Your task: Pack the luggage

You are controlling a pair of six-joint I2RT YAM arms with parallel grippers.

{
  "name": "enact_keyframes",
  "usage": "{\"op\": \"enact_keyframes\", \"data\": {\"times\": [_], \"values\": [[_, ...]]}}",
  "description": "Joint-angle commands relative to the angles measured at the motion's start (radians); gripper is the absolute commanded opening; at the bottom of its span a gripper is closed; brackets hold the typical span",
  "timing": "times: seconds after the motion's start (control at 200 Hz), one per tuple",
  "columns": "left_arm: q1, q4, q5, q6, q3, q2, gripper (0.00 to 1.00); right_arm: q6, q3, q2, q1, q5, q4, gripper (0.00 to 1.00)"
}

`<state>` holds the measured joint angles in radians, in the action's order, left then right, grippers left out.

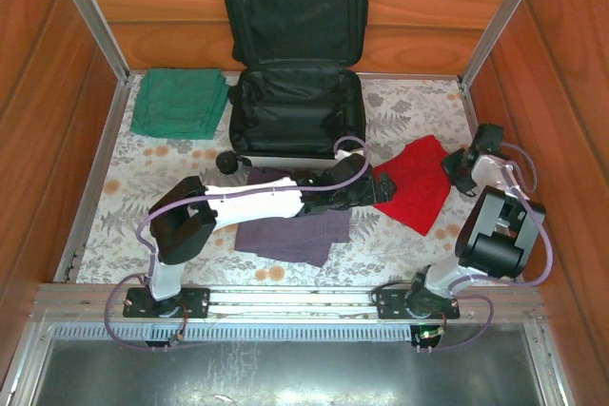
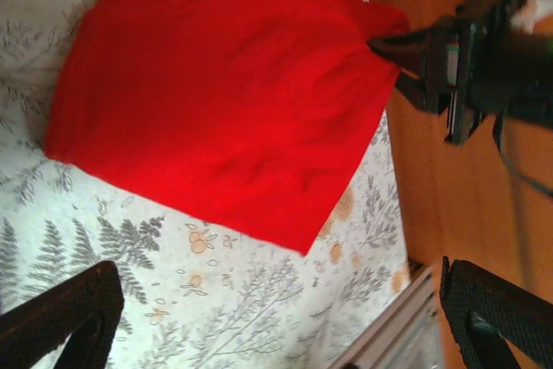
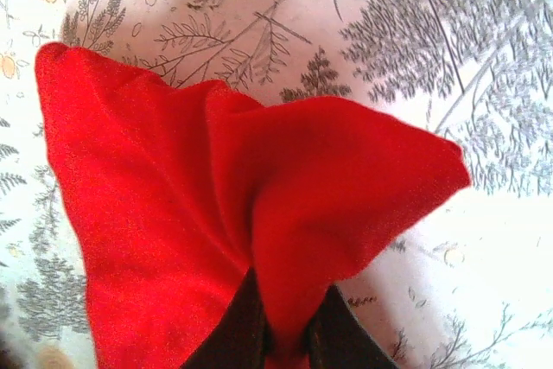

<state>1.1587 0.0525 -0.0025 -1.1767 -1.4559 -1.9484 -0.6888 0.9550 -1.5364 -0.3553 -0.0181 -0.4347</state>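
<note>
Right pincer (image 3: 287, 339) nips red cloth (image 3: 173, 213); left pincer (image 2: 276, 326) near.

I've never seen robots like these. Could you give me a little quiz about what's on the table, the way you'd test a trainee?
1. True or false: the open white hard-shell suitcase with black lining already holds a cloth.
2. Which one does the right end effector pinch?
A. the folded green cloth
B. the crumpled red cloth
C. the flat purple cloth
3. Fill in: the left end effector, close to the red cloth, is ____ (open or shut).

Key: 1 false, it is empty; 2 B; 3 open.
</note>
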Motion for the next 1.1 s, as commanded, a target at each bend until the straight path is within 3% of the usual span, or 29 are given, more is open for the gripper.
{"op": "enact_keyframes", "data": {"times": [0.0, 0.25, 0.54, 0.765, 0.94, 1.094], "values": [[0.005, 0.008, 0.065, -0.224, 0.000, -0.069, 0.98, -0.132, -0.051, 0.063, -0.010, -0.036, 0.051, 0.00], [0.044, -0.011, 0.172, -0.427, -0.052, -0.222, 0.96, -0.234, -0.118, 0.187, -0.013, -0.049, 0.042, 0.00], [0.043, -0.051, 0.105, -0.539, -0.084, -0.291, 0.95, -0.225, -0.116, 0.279, -0.014, -0.071, -0.022, 0.00], [0.043, -0.064, 0.078, -0.624, -0.157, -0.419, 0.87, -0.216, -0.144, 0.348, -0.014, -0.070, -0.044, 0.00], [0.043, -0.067, 0.038, -0.640, -0.258, -0.513, 0.74, -0.212, -0.167, 0.375, -0.014, -0.093, -0.055, 0.00], [0.043, -0.065, -0.009, -0.640, -0.335, -0.597, 0.46, -0.204, -0.193, 0.402, -0.015, -0.098, -0.058, 0.00]]}}
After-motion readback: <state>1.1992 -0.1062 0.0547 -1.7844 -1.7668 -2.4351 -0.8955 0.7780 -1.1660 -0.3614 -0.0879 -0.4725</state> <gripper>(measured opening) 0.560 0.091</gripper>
